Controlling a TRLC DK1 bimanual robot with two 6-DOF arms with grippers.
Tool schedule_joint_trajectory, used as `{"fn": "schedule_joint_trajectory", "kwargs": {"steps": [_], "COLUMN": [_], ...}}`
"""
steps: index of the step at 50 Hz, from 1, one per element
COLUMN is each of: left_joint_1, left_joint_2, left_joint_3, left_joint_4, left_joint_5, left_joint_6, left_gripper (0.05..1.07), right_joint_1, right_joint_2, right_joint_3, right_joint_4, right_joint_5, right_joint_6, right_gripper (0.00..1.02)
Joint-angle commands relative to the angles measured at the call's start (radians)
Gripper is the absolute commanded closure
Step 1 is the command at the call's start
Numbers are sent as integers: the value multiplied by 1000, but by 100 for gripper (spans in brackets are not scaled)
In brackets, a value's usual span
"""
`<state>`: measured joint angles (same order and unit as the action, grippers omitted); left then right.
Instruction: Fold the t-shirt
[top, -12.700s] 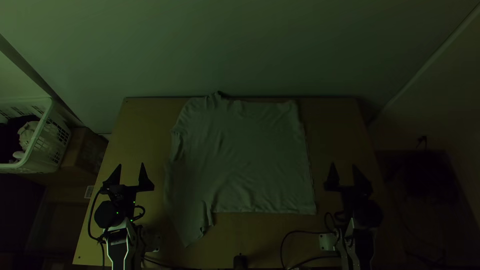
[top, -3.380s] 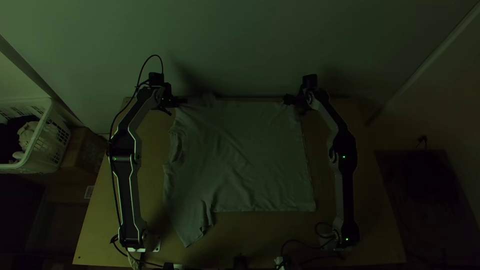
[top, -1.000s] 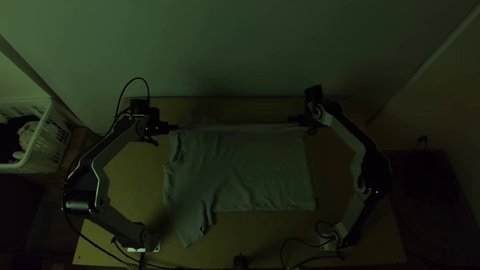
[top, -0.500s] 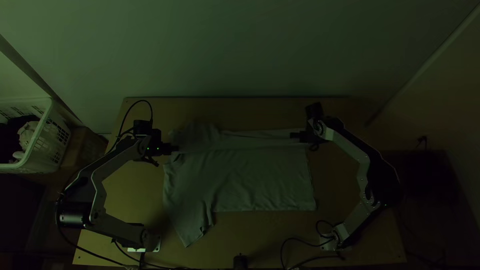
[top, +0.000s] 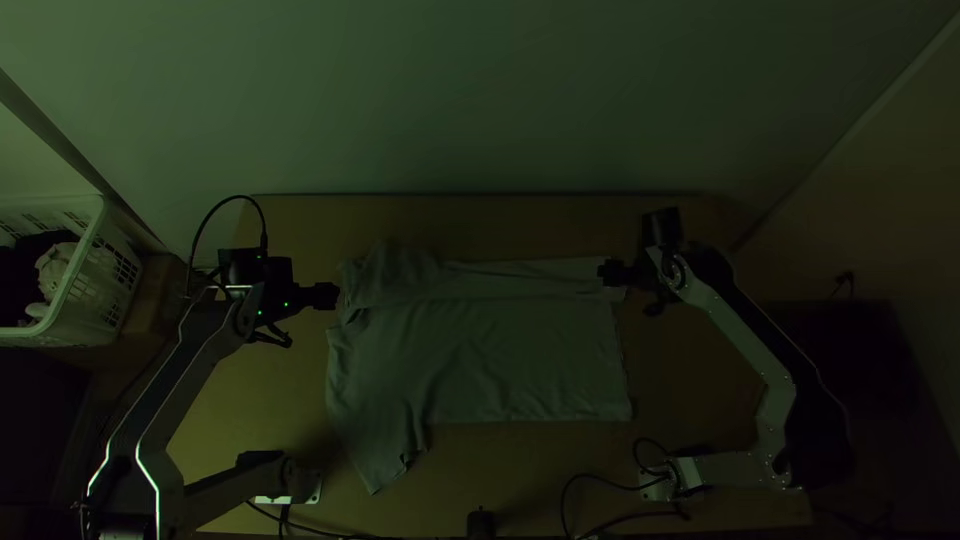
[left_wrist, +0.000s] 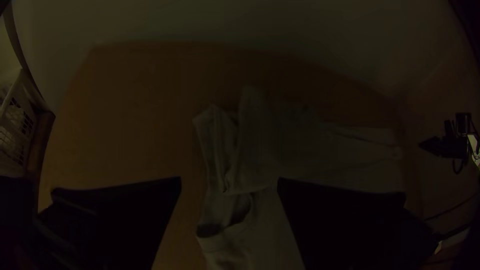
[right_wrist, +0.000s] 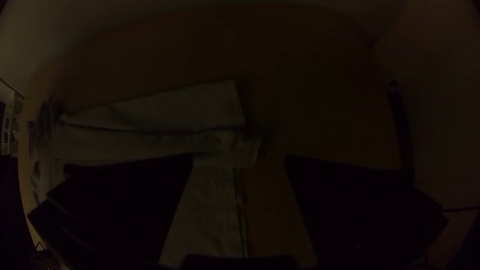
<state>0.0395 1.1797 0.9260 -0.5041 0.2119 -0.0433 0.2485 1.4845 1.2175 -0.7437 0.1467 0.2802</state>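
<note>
On the counter (top: 270, 400) lies a t-shirt (top: 520, 360), far portion folded over. Left gripper (top: 333, 295) and right gripper (top: 603, 272) flank the fold, fingers wide apart and empty, apparently spaced to keep it even.

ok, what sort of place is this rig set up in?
Probably a small robot lab or test corner: the left arm and right arm mounted at a wooden table, a t-shirt on it, and a plastic basket holding cloth nearby.

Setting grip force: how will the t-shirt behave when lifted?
Probably floppy: soft creases run across the t-shirt. The folded strip lies loose on top, so may flip open. Pushed, the rumpled near sleeve would likely bunch.
</note>
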Motion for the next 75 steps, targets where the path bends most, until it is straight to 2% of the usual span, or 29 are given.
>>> {"fn": "schedule_joint_trajectory", "kwargs": {"steps": [1,5,10,12,19,26,33,41,46,56,61,66,75], "left_joint_1": [2,2,-1,0,-9,-13,-49,-191,-208,-248,-259,-328,-380], "left_joint_2": [-83,-126,-163,-172,-198,-244,-324,-321,-293,-287,-272,-262,-226], "left_joint_3": [17,25,54,66,102,73,-6,-96,-150,-210,-239,-265,-308], "left_joint_4": [-74,-137,-267,-323,-514,-599,-634,-717,-731,-748,-749,-743,-709], "left_joint_5": [14,12,11,7,0,-3,-20,-54,-45,-59,-59,-72,-98], "left_joint_6": [16,23,88,89,92,95,99,16,-49,-171,-199,-247,-300], "left_gripper": [10,10,10,10,10,10,11,11,10,10,10,10,10], "right_joint_1": [2,-8,-15,-15,-23,-18,11,109,161,179,178,175,161], "right_joint_2": [-109,-173,-234,-260,-339,-402,-472,-518,-546,-558,-561,-561,-549], "right_joint_3": [-52,-67,-72,-76,-110,-141,-199,-268,-302,-323,-339,-360,-388], "right_joint_4": [-19,-31,-89,-112,-192,-298,-312,-344,-381,-447,-456,-467,-483], "right_joint_5": [11,11,11,11,11,10,10,8,8,-4,-7,-10,-39], "right_joint_6": [13,11,11,11,27,39,33,28,65,99,123,131,142], "right_gripper": [11,11,10,6,6,6,6,6,6,6,6,6,6]}}
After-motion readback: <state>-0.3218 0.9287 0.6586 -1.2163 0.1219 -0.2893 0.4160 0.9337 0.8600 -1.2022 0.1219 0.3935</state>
